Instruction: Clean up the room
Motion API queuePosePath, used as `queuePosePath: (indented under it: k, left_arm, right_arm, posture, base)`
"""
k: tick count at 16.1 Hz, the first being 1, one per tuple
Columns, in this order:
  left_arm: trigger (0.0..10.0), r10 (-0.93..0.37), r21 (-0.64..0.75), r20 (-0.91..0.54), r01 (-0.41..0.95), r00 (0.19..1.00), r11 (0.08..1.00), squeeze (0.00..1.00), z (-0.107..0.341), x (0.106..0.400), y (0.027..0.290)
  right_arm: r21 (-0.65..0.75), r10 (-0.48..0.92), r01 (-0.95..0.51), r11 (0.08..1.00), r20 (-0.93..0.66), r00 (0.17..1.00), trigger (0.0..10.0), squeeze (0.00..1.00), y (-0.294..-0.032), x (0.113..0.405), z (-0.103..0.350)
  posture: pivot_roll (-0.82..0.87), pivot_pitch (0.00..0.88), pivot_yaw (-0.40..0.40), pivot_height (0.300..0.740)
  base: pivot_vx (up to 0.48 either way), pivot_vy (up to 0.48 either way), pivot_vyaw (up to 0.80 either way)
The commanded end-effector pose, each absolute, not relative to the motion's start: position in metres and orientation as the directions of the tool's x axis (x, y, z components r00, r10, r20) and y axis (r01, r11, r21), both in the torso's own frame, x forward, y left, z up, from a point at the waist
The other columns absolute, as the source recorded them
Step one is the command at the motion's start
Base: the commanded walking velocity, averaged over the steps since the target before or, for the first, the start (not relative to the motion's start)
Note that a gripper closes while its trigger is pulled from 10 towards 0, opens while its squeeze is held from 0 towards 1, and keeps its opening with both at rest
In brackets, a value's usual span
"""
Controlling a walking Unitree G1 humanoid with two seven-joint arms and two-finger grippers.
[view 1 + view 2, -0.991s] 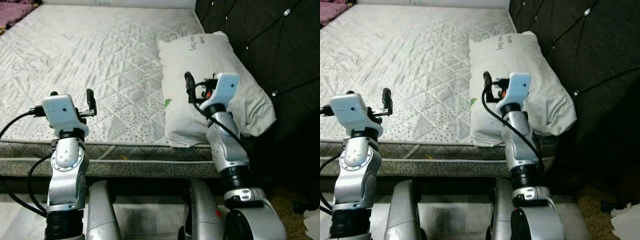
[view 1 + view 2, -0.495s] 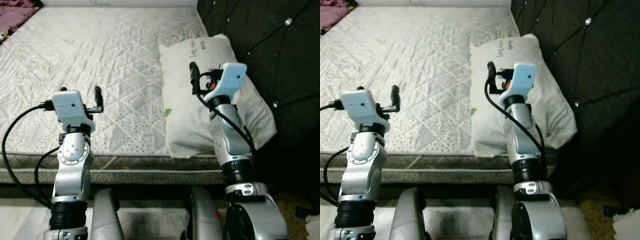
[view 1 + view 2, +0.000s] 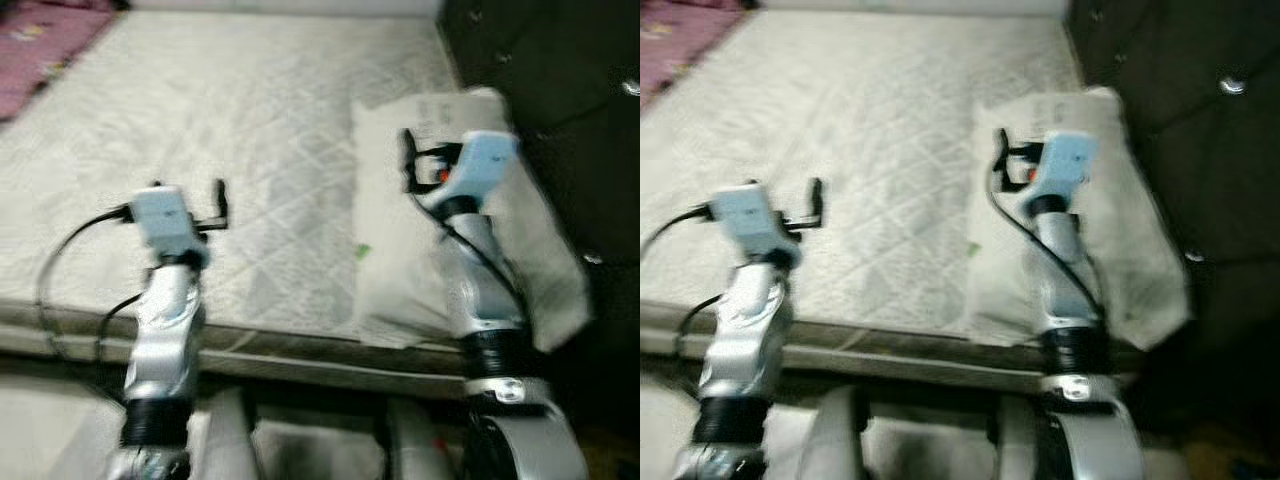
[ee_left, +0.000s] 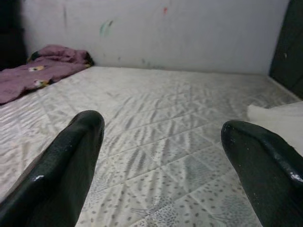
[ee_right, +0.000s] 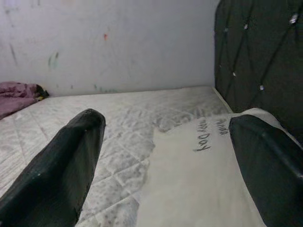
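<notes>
A white pillow [image 3: 385, 250] with dark handwriting lies on the right side of a bare quilted mattress [image 3: 250, 110], against a dark tufted headboard [image 3: 560, 60]. A purple blanket [image 4: 42, 71] is bunched at the mattress's far left corner. My right gripper [image 5: 165, 156] is held open above the pillow's near half, with nothing between its fingers. Over the front part of the mattress, left of the pillow, my left gripper [image 4: 161, 156] is also open and empty. Both eye views are blurred.
The mattress's front edge [image 3: 300, 345] runs across just ahead of my body. A pale marked wall [image 4: 165, 28] stands behind the bed. The headboard closes off the right side.
The whole picture has slid to the right and blurred, so the camera has moved. More of the purple blanket shows at the top left. Both arms have moved and risen a little.
</notes>
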State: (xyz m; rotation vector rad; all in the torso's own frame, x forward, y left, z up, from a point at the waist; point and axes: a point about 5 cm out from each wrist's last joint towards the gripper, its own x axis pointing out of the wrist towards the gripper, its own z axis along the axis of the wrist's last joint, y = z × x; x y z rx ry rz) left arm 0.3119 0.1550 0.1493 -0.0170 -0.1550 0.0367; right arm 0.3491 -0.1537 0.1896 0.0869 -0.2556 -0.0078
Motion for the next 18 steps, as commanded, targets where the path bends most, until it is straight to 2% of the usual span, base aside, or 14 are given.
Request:
queuePosePath:
  k: [1,3,5,7,9,10,12,16,18]
  left_arm:
    - [10.0,-0.014,0.021,0.169,0.010,0.986,1.000,0.00,0.155,0.316,0.152]
    - [10.0,-0.022,0.069,0.144,0.012,0.989,0.998,0.00,0.150,0.313,0.161]
    - [10.0,-0.061,0.099,0.129,0.048,0.990,0.994,0.00,0.152,0.311,0.166]
    - [10.0,-0.082,0.119,0.117,0.068,0.990,0.991,0.00,0.146,0.315,0.166]
    - [10.0,-0.045,0.072,0.132,0.036,0.990,0.997,0.00,0.146,0.318,0.164]
    - [10.0,-0.045,0.072,0.132,0.036,0.990,0.997,0.00,0.146,0.318,0.164]
    - [10.0,0.012,0.020,0.142,-0.015,0.990,1.000,0.00,0.143,0.311,0.162]
    - [10.0,0.000,0.037,0.129,-0.005,0.992,0.999,0.00,0.140,0.302,0.167]
    - [10.0,-0.075,0.042,0.135,0.070,0.988,0.997,0.00,0.139,0.297,0.166]
  right_arm:
    - [0.087,-0.047,0.025,0.996,0.260,0.964,10.0,0.00,-0.159,0.345,0.192]
    - [0.107,-0.055,0.029,0.994,0.241,0.969,10.0,0.00,-0.156,0.338,0.182]
    - [0.080,-0.031,0.012,0.997,0.240,0.970,10.0,0.00,-0.141,0.327,0.180]
    - [0.090,-0.043,0.021,0.996,0.243,0.969,10.0,0.00,-0.137,0.320,0.174]
    - [0.116,-0.020,-0.006,0.993,0.222,0.975,10.0,0.00,-0.132,0.320,0.173]
    - [0.116,-0.020,-0.006,0.993,0.222,0.975,10.0,0.00,-0.132,0.320,0.173]
    - [0.065,0.082,-0.099,0.993,0.232,0.969,10.0,0.00,-0.122,0.328,0.181]
    - [0.084,0.078,-0.096,0.992,0.200,0.977,10.0,0.00,-0.121,0.328,0.174]
    - [0.106,0.067,-0.089,0.990,0.195,0.978,10.0,0.00,-0.119,0.326,0.174]
  posture:
    - [-0.17,0.000,0.090,0.666]
    - [-0.14,0.000,0.135,0.685]
    - [-0.16,0.000,0.194,0.699]
    - [-0.18,0.000,0.169,0.699]
    - [-0.18,0.000,0.111,0.709]
    - [-0.18,0.000,0.111,0.709]
    - [-0.15,0.000,0.047,0.733]
    - [-0.11,0.000,0.058,0.740]
    - [-0.12,0.000,0.068,0.740]
  base:
    - [0.000,0.000,0.00]
    - [0.000,0.000,0.00]
    - [0.000,0.000,0.00]
    - [0.000,0.000,0.00]
    - [0.000,0.000,0.00]
    - [0.000,0.000,0.00]
    - [0.000,0.000,0.00]
    - [0.000,0.000,0.00]
    - [0.000,0.000,0.00]
